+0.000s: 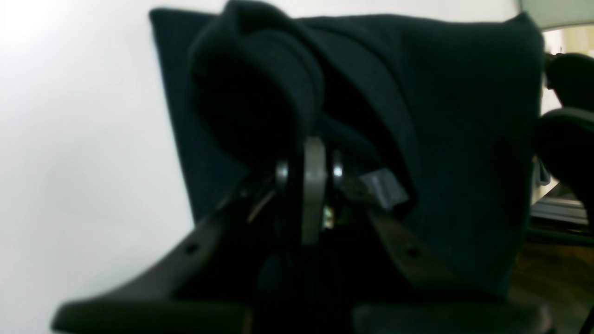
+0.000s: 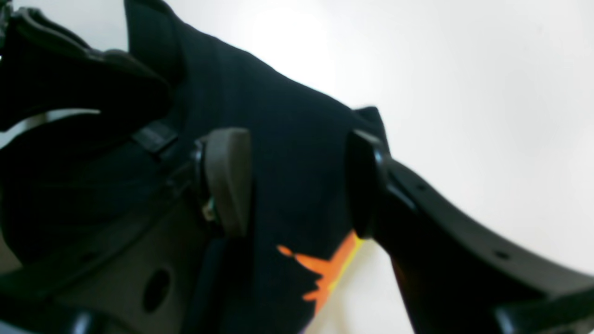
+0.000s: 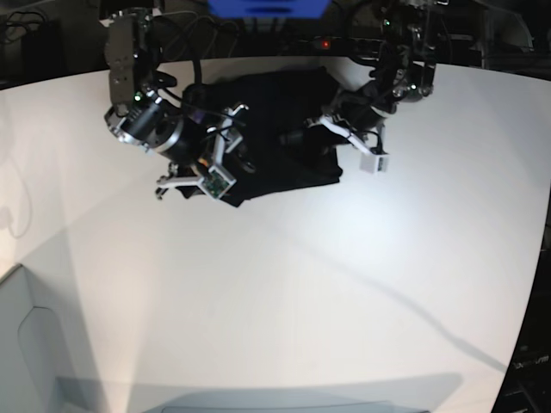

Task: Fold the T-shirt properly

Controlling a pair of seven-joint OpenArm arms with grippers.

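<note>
The black T-shirt (image 3: 275, 107) lies partly folded on the white table (image 3: 284, 284) at the far middle. In the left wrist view, my left gripper (image 1: 312, 162) is shut on a bunched fold of the T-shirt (image 1: 445, 116), which is lifted and curls over the fingertips. In the base view it reaches in from the right, the left gripper (image 3: 301, 138) near the cloth's right edge. My right gripper (image 2: 297, 181) is open. Its fingers (image 2: 227, 181) straddle a strip of the T-shirt (image 2: 287, 139), whose orange print (image 2: 325, 271) shows below. In the base view the right gripper (image 3: 225, 148) hovers at the shirt's left edge.
Cables and a blue object (image 3: 267, 7) sit behind the table's far edge. The table's curved right edge (image 3: 538, 258) borders dark floor. The other arm shows dark at the right edge of the left wrist view (image 1: 566, 130).
</note>
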